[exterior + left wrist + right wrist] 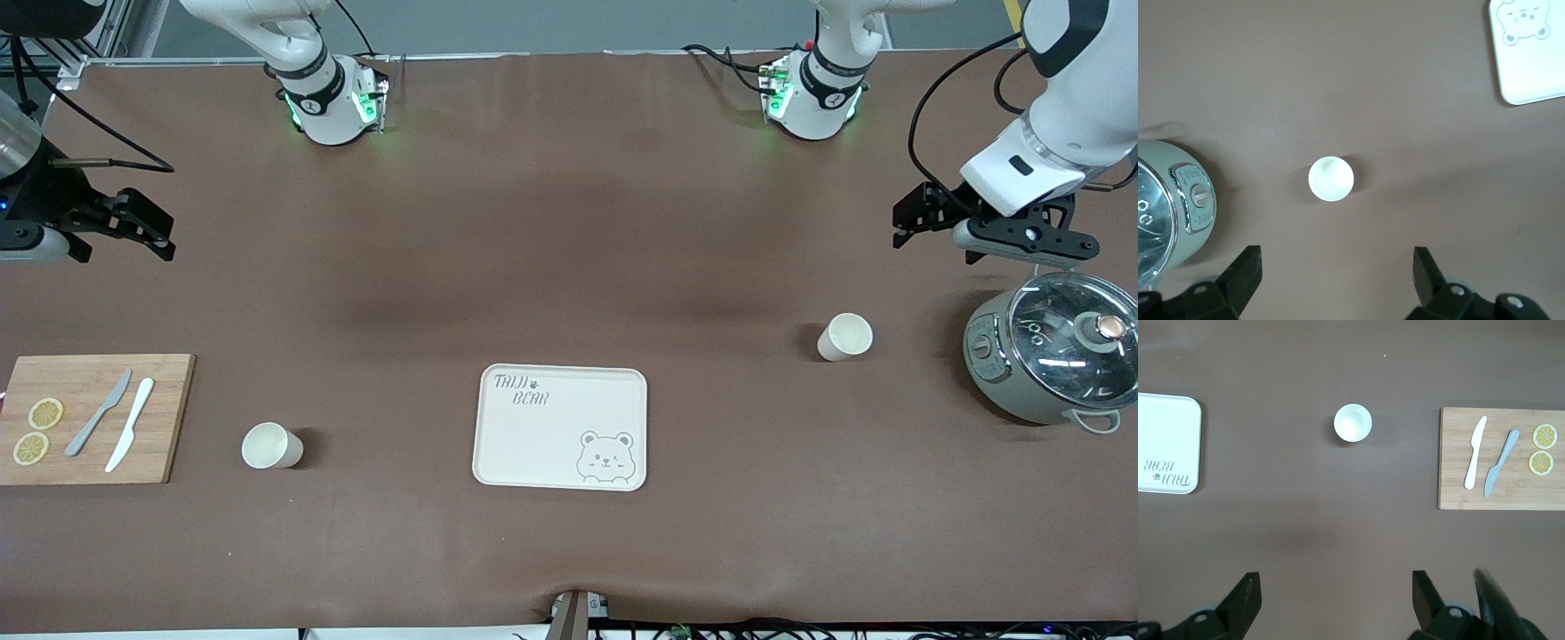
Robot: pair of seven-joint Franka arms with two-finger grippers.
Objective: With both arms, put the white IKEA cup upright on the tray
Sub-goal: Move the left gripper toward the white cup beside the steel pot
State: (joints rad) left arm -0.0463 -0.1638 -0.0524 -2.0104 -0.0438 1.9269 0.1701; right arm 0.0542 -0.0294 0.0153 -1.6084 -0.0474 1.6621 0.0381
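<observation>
The cream-white tray [551, 436] with a bear drawing lies near the table's middle and holds nothing. One white cup [845, 336] stands upright on the table toward the left arm's end, beside the pot. A second white cup [271, 445] stands upright toward the right arm's end, between the tray and the cutting board. My left gripper [900, 228] is open and empty in the air, over the table by the pot; its wrist view shows the first cup [1331, 179] and a tray corner [1531, 60]. My right gripper [165, 238] is open and empty, over bare table; its wrist view shows the second cup [1352, 423] and the tray [1165, 443].
A grey-green pot with a glass lid [1053, 356] stands at the left arm's end, close under the left gripper. A wooden cutting board [98, 444] with two knives and two lemon slices lies at the right arm's end.
</observation>
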